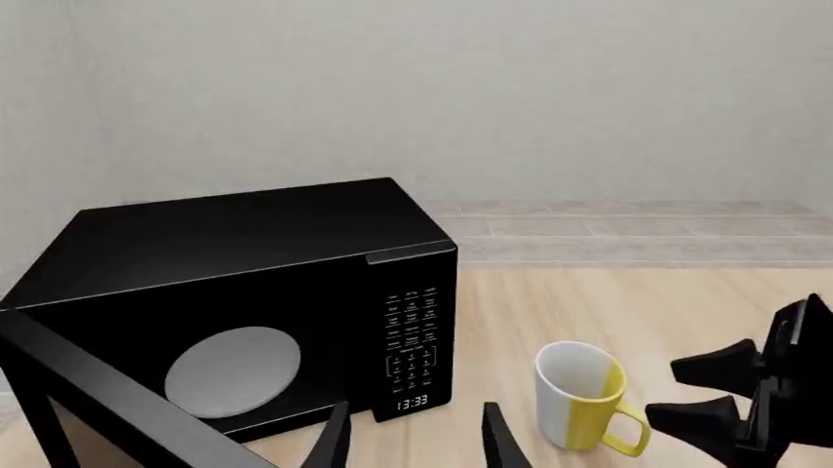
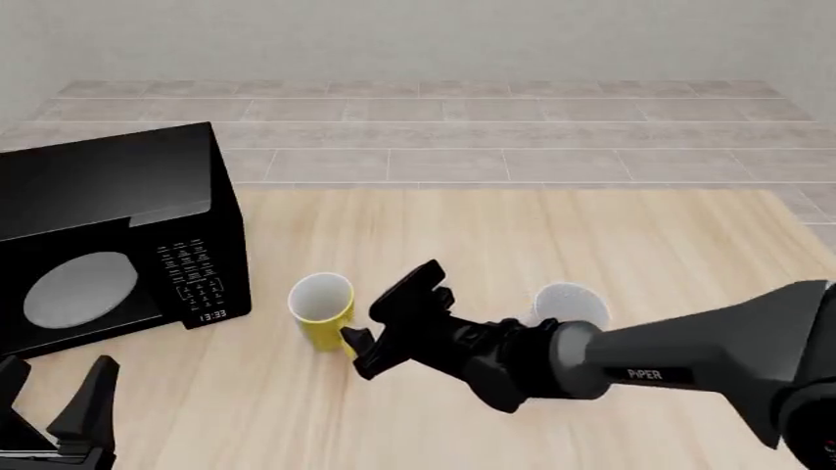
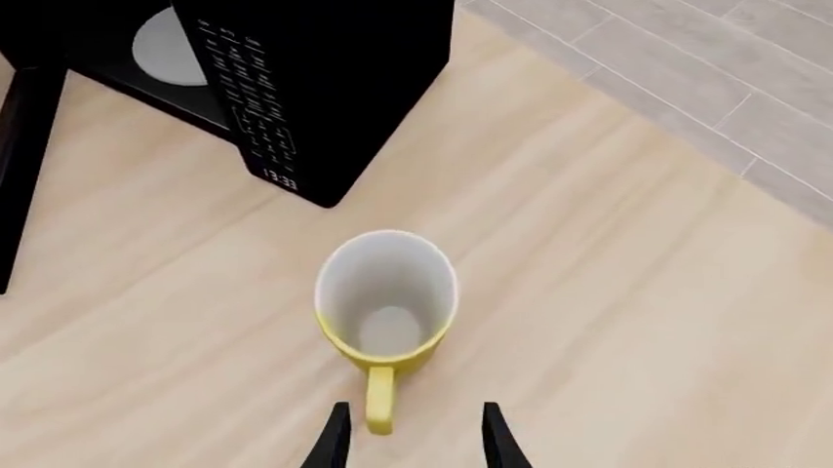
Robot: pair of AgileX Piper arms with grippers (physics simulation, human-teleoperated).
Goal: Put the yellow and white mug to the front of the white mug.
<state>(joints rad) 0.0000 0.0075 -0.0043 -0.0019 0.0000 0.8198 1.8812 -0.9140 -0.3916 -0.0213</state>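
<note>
The yellow and white mug (image 2: pixel 320 309) stands upright on the wooden table, just right of the microwave, with its yellow handle (image 3: pixel 378 402) towards my right gripper. My right gripper (image 2: pixel 372 338) is open, and in the right wrist view the handle lies between its fingertips (image 3: pixel 334 434) without being clamped. The same mug (image 1: pixel 578 394) and the right gripper (image 1: pixel 735 400) also show in the left wrist view. The white mug (image 2: pixel 573 302) stands to the right, partly hidden behind the right arm. My left gripper (image 2: pixel 53 397) hangs open and empty at the near left, in front of the microwave.
A black microwave (image 2: pixel 112 220) fills the left side of the table, with a white plate (image 2: pixel 78 292) inside. A dark bar (image 1: pixel 117 390) that looks like its open door reaches towards the left arm. A tiled floor lies beyond the table's far edge (image 2: pixel 523 188).
</note>
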